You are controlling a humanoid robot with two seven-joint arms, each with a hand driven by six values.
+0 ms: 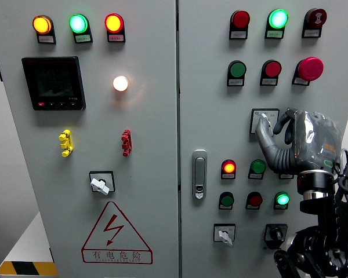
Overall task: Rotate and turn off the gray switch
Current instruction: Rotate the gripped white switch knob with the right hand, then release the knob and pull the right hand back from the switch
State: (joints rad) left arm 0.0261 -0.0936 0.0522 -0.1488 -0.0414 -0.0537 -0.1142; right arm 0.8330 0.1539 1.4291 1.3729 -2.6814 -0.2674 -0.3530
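Gray switch (264,120) at right of frame — your right hand (296,139) covers it, fingers curled round its knob. Slip sideways and you could bump the red push-button (309,69) above.

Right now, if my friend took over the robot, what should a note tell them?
Right hand: raised in front of the right cabinet door, fingers curled at the gray switch on its white plate; whether it truly grips the knob cannot be seen.
Left hand: out of view.
Done: the hand has reached the switch.
Left: turn the knob to off, then let go. The hand hides the knob, so its position cannot be read.
Nearby: a green lamp at the top of that door is lit.
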